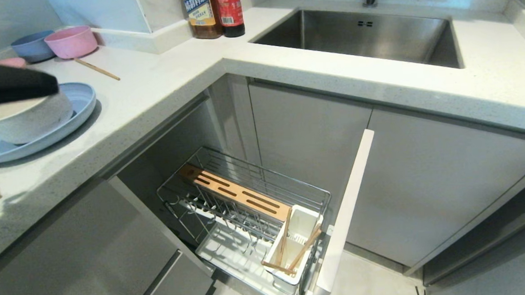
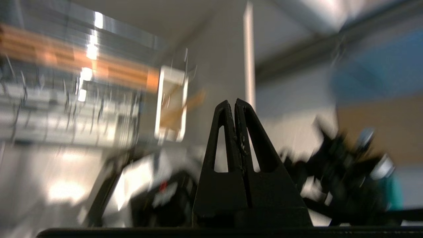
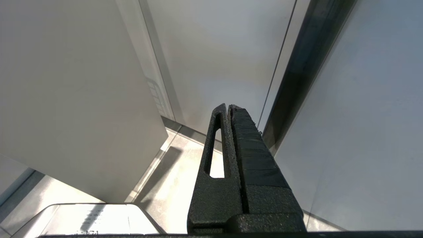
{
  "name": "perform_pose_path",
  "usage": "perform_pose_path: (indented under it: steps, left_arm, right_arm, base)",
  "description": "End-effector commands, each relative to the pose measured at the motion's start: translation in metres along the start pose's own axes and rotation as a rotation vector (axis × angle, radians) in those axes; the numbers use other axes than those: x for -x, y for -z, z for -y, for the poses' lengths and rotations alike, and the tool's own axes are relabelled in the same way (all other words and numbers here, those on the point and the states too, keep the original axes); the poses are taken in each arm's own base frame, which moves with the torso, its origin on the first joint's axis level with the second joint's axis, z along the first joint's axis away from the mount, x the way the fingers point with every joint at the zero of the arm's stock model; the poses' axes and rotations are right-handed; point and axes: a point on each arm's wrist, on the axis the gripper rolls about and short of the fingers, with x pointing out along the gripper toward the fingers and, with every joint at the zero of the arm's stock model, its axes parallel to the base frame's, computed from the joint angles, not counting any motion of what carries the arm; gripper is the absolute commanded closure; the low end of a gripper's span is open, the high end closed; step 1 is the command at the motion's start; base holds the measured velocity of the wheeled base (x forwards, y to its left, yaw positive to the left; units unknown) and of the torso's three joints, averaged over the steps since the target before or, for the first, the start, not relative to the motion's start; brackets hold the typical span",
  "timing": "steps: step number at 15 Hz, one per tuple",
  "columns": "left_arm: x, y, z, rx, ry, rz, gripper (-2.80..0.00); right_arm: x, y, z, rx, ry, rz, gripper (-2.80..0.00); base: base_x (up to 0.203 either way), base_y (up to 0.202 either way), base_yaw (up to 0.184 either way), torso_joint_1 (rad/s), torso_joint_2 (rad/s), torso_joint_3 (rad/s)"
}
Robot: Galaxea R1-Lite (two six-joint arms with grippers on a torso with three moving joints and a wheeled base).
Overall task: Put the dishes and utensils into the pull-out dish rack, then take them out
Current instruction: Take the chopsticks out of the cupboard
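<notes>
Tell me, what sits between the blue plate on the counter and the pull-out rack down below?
Head view: only bare counter edge and grey cabinet front separate the blue plate from the dish rack.

The pull-out dish rack (image 1: 247, 202) stands drawn out from under the counter (image 1: 160, 90), a chrome wire basket with a slotted wooden strip (image 1: 235, 191) along its top, a white drip tray (image 1: 232, 252) beneath and a narrow pale front panel (image 1: 344, 215). In its white utensil cup (image 1: 295, 249), at the panel end, several light-wood chopsticks (image 1: 301, 251) lean crosswise. Up on the counter, left of the rack, the cream-white bowl (image 1: 25, 119) sits inside the wide pale blue plate (image 1: 70, 117). One more chopstick (image 1: 97, 69) lies on the counter beyond the plate.
</notes>
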Motion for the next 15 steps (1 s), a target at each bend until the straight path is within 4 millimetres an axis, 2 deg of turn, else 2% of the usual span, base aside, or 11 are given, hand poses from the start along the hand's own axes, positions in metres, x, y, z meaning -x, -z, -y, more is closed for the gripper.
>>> perform_pose_path:
  steps: [1, 4, 8, 11, 13, 15]
  left_arm:
    - [-0.032, 0.007, -0.011, 0.011, -0.019, -0.188, 0.00]
    - [-0.050, 0.008, -0.013, 0.052, -0.037, -0.349, 0.00]
    - [-0.077, 0.014, -0.005, 0.101, -0.025, -0.562, 0.00]
    - [-0.120, 0.015, -0.004, 0.232, -0.132, -0.687, 0.00]
    - [-0.147, 0.027, -0.006, 0.234, -0.267, -0.809, 0.00]
    - [-0.169, 0.037, -0.009, 0.233, -0.325, -0.890, 0.00]
  right_arm:
    - [0.000, 0.000, 0.000, 0.000, 0.000, -0.002, 0.00]
    - [0.000, 0.000, 0.000, 0.000, 0.000, -0.002, 0.00]
    - [0.000, 0.000, 0.000, 0.000, 0.000, -0.002, 0.00]
    - [0.000, 0.000, 0.000, 0.000, 0.000, -0.001, 0.00]
    - [0.000, 0.000, 0.000, 0.000, 0.000, -0.002, 0.00]
    - [0.000, 0.000, 0.000, 0.000, 0.000, -0.002, 0.00]
  base:
    - [0.000, 0.000, 0.000, 0.000, 0.00, 0.000]
    - [0.000, 0.000, 0.000, 0.000, 0.00, 0.000]
    - [0.000, 0.000, 0.000, 0.000, 0.00, 0.000]
    - [0.000, 0.000, 0.000, 0.000, 0.00, 0.000]
    - [0.000, 0.000, 0.000, 0.000, 0.00, 0.000]
    - [0.000, 0.000, 0.000, 0.000, 0.00, 0.000]
